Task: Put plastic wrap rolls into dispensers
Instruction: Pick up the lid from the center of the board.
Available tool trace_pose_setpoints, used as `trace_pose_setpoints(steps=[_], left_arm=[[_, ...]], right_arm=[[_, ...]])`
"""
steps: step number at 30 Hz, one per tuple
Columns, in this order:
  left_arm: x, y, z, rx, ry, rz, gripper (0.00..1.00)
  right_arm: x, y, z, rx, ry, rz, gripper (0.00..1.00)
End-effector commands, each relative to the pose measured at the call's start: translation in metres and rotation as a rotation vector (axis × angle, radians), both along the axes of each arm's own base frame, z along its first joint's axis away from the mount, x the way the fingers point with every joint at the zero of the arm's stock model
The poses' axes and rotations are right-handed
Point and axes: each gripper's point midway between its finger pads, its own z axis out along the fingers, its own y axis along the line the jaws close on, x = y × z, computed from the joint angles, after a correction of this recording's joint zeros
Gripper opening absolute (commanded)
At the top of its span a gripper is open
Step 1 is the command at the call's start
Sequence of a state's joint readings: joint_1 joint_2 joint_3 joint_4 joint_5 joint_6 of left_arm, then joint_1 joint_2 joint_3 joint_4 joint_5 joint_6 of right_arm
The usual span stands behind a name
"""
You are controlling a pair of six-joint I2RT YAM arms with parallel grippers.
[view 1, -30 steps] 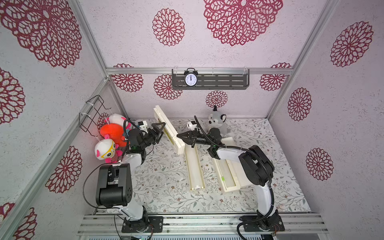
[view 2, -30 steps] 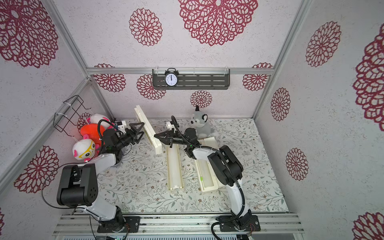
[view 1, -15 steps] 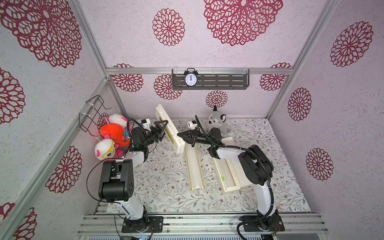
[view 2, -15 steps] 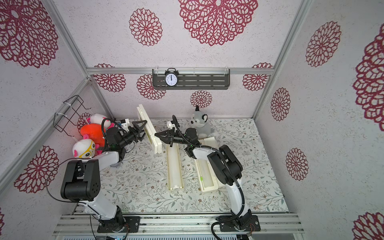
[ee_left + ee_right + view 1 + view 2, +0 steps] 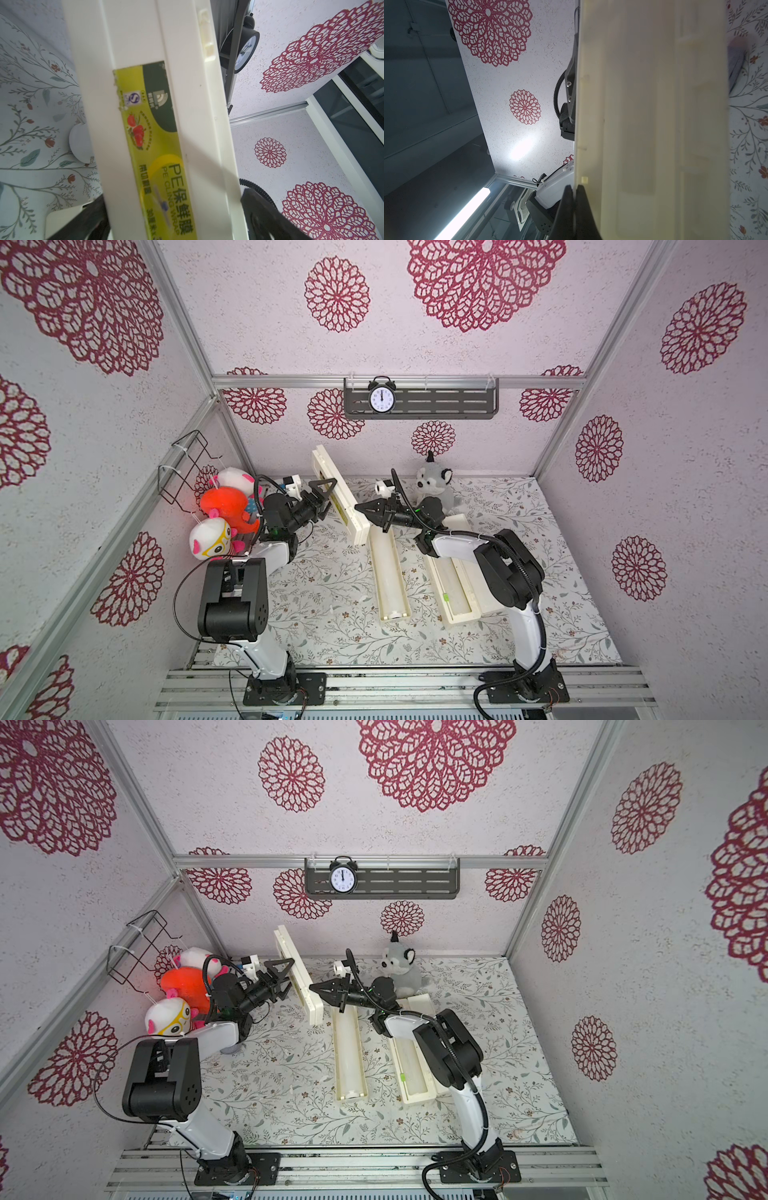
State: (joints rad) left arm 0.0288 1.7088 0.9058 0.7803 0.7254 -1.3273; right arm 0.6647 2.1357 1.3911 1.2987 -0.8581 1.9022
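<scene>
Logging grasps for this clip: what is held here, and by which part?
The right gripper looks pinched shut on the thin edge of the raised dispenser lid; the left gripper stands open astride it.

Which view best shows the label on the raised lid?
Left wrist: the label fills the frame on the raised lid, print readable. In both top views it is only a thin yellow-green sliver. The right wrist view shows the lid's plain cream side, no label.

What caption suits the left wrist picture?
Close-up: cream-white plastic dispenser lid with yellow-green label, between open black fingers of the left gripper.
</scene>
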Motion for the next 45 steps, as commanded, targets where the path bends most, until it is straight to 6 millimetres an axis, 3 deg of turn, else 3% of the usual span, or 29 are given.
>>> trace_pose_setpoints(steps=[1,5,19,22,25,29,38,45], left_arm=[[-0.005,-0.005,-0.010,0.004,0.027,-0.026,1.00],[-0.002,0.001,-0.016,-0.049,0.041,-0.018,0.89],[-0.002,0.000,-0.015,-0.089,0.039,-0.048,0.80],[-0.002,0.000,-0.013,-0.092,0.030,-0.055,0.75],[-0.002,0.000,-0.012,-0.100,0.026,-0.062,0.73],[-0.002,-0.001,-0.013,-0.104,0.028,-0.071,0.72],[-0.009,-0.010,-0.004,-0.104,-0.011,-0.117,0.72],[-0.016,-0.021,-0.021,0.024,0.069,-0.154,0.73]], right_arm=[[-0.011,-0.007,0.046,0.122,-0.118,0.008,0.00],[-0.011,-0.010,0.049,0.130,-0.120,0.007,0.00],[-0.007,-0.007,0.039,0.102,-0.115,0.001,0.00],[-0.007,-0.007,0.039,0.101,-0.118,0.001,0.10],[-0.006,-0.008,0.040,0.097,-0.125,-0.002,0.30],[-0.004,-0.008,0.033,0.065,-0.126,-0.012,0.46],[0.002,-0.008,0.005,-0.084,-0.159,-0.053,0.60],[0.007,-0.019,-0.028,-0.377,-0.287,-0.127,0.69]])
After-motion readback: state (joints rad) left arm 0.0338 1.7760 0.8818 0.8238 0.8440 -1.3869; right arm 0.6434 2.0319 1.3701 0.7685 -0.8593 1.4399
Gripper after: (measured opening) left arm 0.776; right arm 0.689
